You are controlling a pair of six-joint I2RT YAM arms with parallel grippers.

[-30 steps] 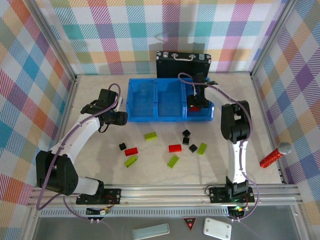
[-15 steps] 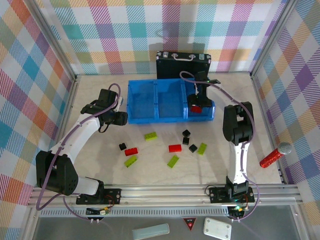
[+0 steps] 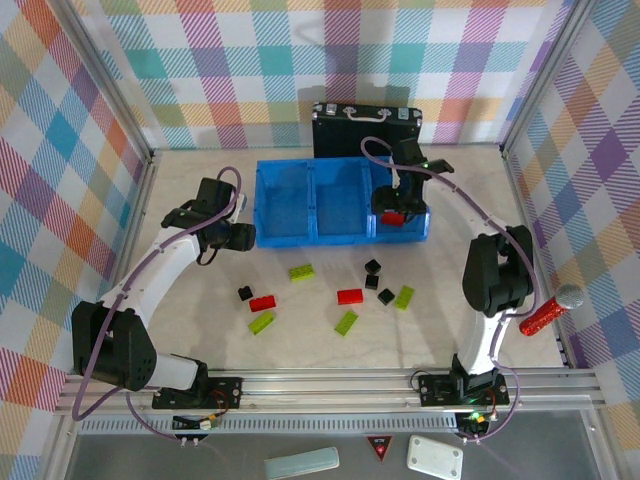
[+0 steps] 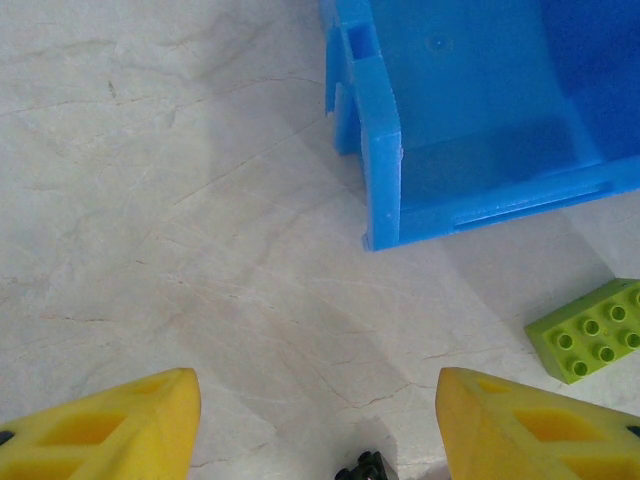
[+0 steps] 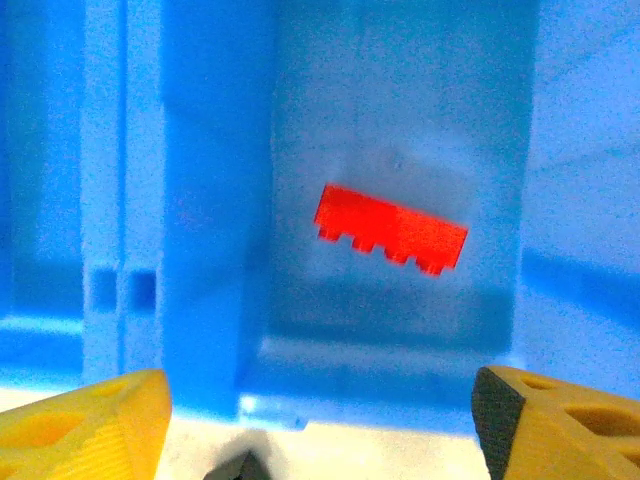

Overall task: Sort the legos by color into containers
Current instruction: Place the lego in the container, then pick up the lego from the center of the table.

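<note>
The blue bin [image 3: 340, 238] stands at the far middle of the counter [image 3: 180, 330], just in front of a black case [image 3: 366, 128]. It has three compartments side by side. The right-hand one holds a single red brick [image 5: 391, 229], lying on its side on the floor and apart from the walls. The left and middle compartments show plain blue floor in the top view.

The right end effector [image 5: 320, 435] hangs above the near wall of that right compartment. Its yellow fingers [image 5: 85, 420] are spread wide with nothing between them. The left end effector [image 4: 320, 430] hangs well above the counter just off the bin's near left corner, also spread wide and gripping nothing.

The other bricks lie loose on the counter in front of the bin:
- Green bricks: [image 3: 301, 271], [image 3: 262, 321], [image 3: 346, 322] and [image 3: 404, 297].
- Red bricks: [image 3: 263, 303] and [image 3: 350, 296].
- Small black bricks: [image 3: 244, 293], [image 3: 373, 266], [image 3: 371, 282] and [image 3: 386, 297].

In the left wrist view, one green brick is cut off by the right edge and one black brick by the bottom edge. The right wrist view is blurred. A dark shape [image 5: 235, 468] at its lower edge is too cropped to identify. In the top view the right arm covers part of the right compartment.
</note>
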